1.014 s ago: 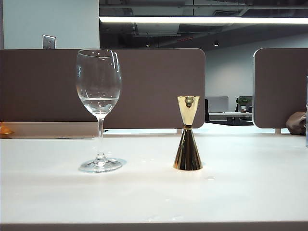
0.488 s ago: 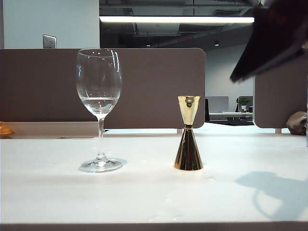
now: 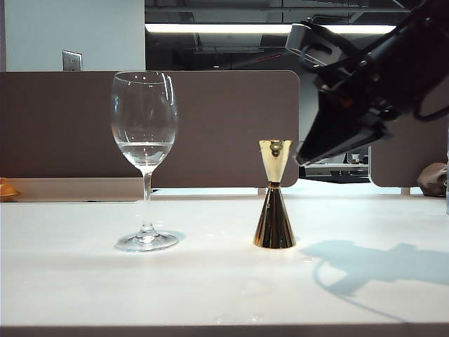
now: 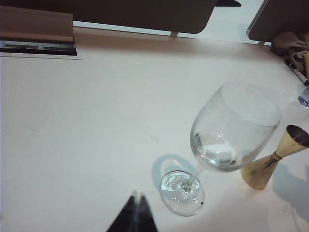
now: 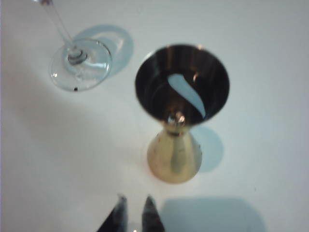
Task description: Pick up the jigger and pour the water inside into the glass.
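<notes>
The gold hourglass jigger (image 3: pixel 273 203) stands upright on the white table, to the right of the tall stemmed glass (image 3: pixel 144 140). A little clear water (image 3: pixel 144 149) lies in the glass bowl. The jigger's top cup (image 5: pixel 182 84) looks dark with a pale reflection, and water in it cannot be made out. My right gripper (image 3: pixel 304 157) hangs up and to the right of the jigger, not touching it. Its fingertips (image 5: pixel 135 202) stand slightly apart with nothing between them. My left gripper (image 4: pixel 136 199) is shut and empty, well above the table; it does not show in the exterior view.
Brown partition panels (image 3: pixel 224 126) run along the table's far edge. A brownish bundle (image 3: pixel 431 179) lies at the far right. The right arm's shadow (image 3: pixel 365 263) falls on the table to the right of the jigger. Small droplets (image 3: pixel 245 289) dot the tabletop in front.
The right arm has come in from the upper right and swung down and left toward the jigger, and its shadow has grown on the table. The glass and the jigger have not moved.
</notes>
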Controlling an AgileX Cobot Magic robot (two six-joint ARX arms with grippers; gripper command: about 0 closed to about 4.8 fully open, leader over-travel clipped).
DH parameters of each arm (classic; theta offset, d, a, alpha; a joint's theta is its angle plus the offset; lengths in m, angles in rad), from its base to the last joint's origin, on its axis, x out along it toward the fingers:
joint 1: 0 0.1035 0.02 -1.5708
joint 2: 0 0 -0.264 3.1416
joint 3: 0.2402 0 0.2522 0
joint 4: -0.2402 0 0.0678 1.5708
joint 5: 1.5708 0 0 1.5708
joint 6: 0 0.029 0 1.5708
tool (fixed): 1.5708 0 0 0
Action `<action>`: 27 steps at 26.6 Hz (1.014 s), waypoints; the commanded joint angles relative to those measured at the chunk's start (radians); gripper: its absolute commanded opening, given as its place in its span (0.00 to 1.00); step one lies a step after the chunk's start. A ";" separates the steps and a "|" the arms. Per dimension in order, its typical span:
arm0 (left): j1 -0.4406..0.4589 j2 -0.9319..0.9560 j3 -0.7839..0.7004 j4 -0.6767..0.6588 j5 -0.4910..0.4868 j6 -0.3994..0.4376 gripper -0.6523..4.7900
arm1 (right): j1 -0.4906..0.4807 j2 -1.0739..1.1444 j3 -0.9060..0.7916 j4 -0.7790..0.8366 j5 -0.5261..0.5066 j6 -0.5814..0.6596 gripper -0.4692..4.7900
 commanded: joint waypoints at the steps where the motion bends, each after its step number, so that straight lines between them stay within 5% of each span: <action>1: -0.010 -0.001 0.004 0.013 0.019 -0.001 0.11 | 0.002 0.030 0.005 0.051 -0.003 0.018 0.24; 11: -0.090 -0.002 0.004 0.013 0.011 0.000 0.11 | -0.001 0.105 0.005 0.124 -0.003 0.018 0.38; 27: -0.110 -0.002 0.003 0.009 0.011 0.003 0.11 | -0.001 0.214 0.005 0.319 -0.029 0.026 0.43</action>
